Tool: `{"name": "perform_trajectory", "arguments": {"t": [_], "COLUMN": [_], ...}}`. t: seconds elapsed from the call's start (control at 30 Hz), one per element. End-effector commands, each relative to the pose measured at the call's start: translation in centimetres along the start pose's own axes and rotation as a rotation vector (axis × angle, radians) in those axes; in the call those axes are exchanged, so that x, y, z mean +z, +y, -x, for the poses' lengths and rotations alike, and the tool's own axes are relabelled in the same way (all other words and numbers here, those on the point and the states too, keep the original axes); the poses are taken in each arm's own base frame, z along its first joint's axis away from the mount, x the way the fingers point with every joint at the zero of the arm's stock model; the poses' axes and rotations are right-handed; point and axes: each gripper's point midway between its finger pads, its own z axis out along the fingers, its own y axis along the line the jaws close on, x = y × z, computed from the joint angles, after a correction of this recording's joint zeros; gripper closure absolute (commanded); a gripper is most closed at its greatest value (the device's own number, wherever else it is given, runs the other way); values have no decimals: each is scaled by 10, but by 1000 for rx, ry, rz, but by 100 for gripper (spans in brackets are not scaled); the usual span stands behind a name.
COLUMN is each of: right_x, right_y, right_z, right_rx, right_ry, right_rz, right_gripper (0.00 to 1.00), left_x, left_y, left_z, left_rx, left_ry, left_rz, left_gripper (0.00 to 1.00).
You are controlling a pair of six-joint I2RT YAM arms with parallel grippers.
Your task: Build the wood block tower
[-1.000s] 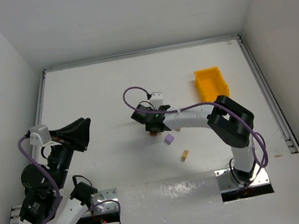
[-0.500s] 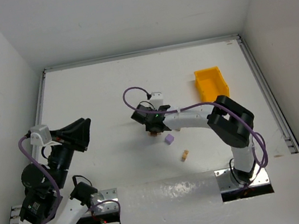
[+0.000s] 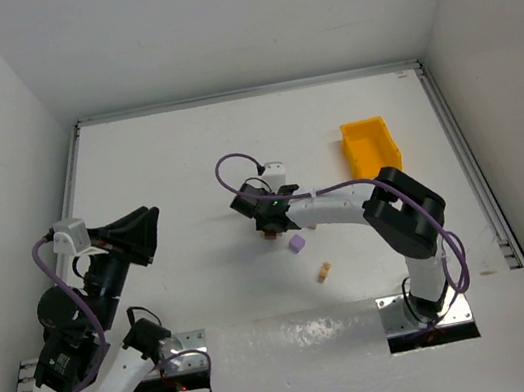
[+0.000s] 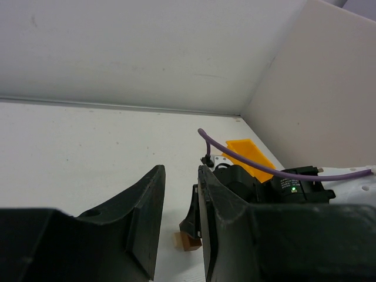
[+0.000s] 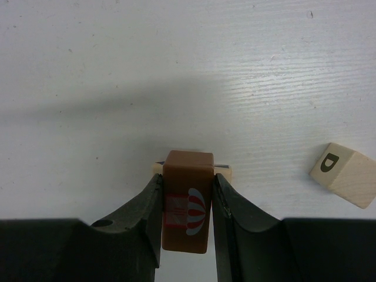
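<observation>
My right gripper is shut on a dark brown block with a red and white balloon picture. That block sits on a pale tan block, whose edges show behind it. In the top view the right gripper is at mid table, with a purple block just to its right and a tan block nearer the bases. A pale block marked D lies to the right on the table. My left gripper hangs open and empty, raised at the left, and the brown block shows between its fingers, far off.
A yellow bin stands at the back right of the white table. White walls close the table in on the left, back and right. A purple cable loops above the right wrist.
</observation>
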Motion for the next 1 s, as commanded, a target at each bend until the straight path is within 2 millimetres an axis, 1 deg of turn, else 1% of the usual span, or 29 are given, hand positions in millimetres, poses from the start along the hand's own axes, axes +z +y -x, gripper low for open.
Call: {"name": "perform_trajectory", "arguments": {"t": [0.0, 0.13, 0.23, 0.33, 0.37, 0.47, 0.5, 0.57, 0.63, 0.73, 0.8, 0.83, 0.87, 0.9, 0.93, 0.97], "right_x": [1, 0, -2, -3, -3, -8, -10, -13, -18, -25, -30, -35, -39, -43, -54, -56], "right_y": [2, 3, 4, 4, 4, 6, 6, 8, 10, 12, 14, 16, 17, 19, 22, 17], "right_z": [-2, -1, 1, 2, 2, 7, 10, 13, 19, 24, 24, 29, 29, 33, 42, 38], "right_rx": [-7, -8, -5, -8, -7, -1, -2, -6, -13, -13, -27, -26, -43, -44, -35, -68], "right_ry": [5, 1, -4, -5, -7, -23, -28, -37, -48, -59, -57, -63, -61, -75, -99, -96], "right_rz": [7, 13, 18, 20, 21, 40, 46, 57, 73, 104, 128, 149, 164, 186, 222, 237], "right_gripper": [73, 66, 65, 61, 58, 54, 50, 45, 41, 39, 35, 32, 32, 32, 32, 32], "left_x": [1, 1, 1, 1, 1, 1, 1, 2, 3, 5, 6, 7, 8, 9, 10, 11], "left_y": [-2, -2, -2, -2, -2, -2, -2, -2, -2, -2, -1, -1, 0, 0, 0, 0], "left_z": [2, 2, 2, 2, 2, 2, 1, 0, 0, -3, -5, -6, -7, -8, -10, -12], "left_rx": [8, 9, 8, 9, 10, 10, 10, 10, 10, 12, 10, 8, 8, 1, -3, -18], "left_ry": [-11, -10, -10, -10, -9, -9, -5, -4, -1, 10, 16, 17, 21, 24, 26, 34], "left_rz": [-10, -13, -12, -12, -11, -11, -13, -13, -10, -6, -1, 0, 1, 3, 5, 5], "left_gripper": [73, 73, 73, 73, 73, 73, 73, 73, 73, 73, 74, 74, 74, 74, 74, 74]}}
